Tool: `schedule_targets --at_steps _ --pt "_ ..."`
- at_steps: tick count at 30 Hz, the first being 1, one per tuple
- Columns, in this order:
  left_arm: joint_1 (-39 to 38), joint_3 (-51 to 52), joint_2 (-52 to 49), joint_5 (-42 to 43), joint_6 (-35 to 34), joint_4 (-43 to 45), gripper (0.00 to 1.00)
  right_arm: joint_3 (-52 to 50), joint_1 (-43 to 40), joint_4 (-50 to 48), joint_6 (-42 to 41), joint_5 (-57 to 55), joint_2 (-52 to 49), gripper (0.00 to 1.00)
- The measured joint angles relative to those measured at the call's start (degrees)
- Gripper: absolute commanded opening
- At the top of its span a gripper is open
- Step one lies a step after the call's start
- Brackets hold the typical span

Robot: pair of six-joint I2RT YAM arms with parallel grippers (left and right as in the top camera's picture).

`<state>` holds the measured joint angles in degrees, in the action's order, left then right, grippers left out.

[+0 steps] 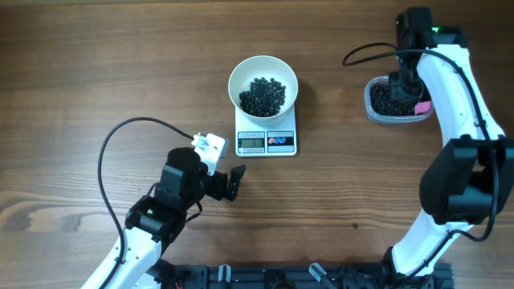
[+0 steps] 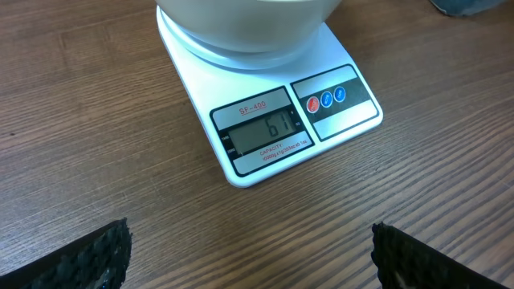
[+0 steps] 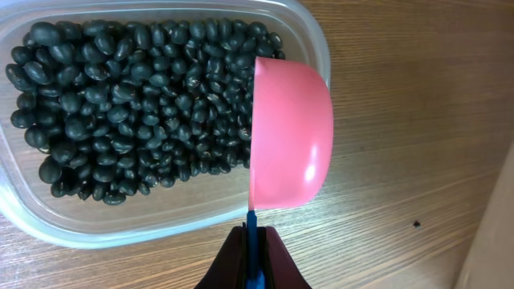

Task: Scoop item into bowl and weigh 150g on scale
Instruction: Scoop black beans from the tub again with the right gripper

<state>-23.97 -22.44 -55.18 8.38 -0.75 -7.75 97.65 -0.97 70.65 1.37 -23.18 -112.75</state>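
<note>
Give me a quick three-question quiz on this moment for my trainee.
1. True or false: the white bowl sits on the scale.
2. Multiple choice: the right gripper is shut on A) the pink scoop, B) the bowl's rim, C) nothing.
3. Fill in: the scale's display reads ___.

Key: 1 true; 2 A; 3 61.
</note>
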Motion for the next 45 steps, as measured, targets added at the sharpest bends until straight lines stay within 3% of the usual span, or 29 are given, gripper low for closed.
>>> schedule_targets --at_steps 14,22,27,45 --pt "0.0 0.0 0.0 0.0 0.0 0.0 1.00 0.0 -0.8 0.0 3.5 15.3 -0.7 0.04" --pt "0.0 0.0 0.0 0.0 0.0 0.0 1.00 0.0 -10.7 0.9 5.9 31.8 -0.8 0.04" --pt "0.0 0.0 0.0 0.0 0.0 0.0 1.00 0.0 -12.7 -0.7 7.3 37.0 -1.0 0.04" --pt "0.0 0.0 0.0 0.0 0.0 0.0 1.00 -1.2 -9.6 0.3 10.1 37.8 -1.0 0.04"
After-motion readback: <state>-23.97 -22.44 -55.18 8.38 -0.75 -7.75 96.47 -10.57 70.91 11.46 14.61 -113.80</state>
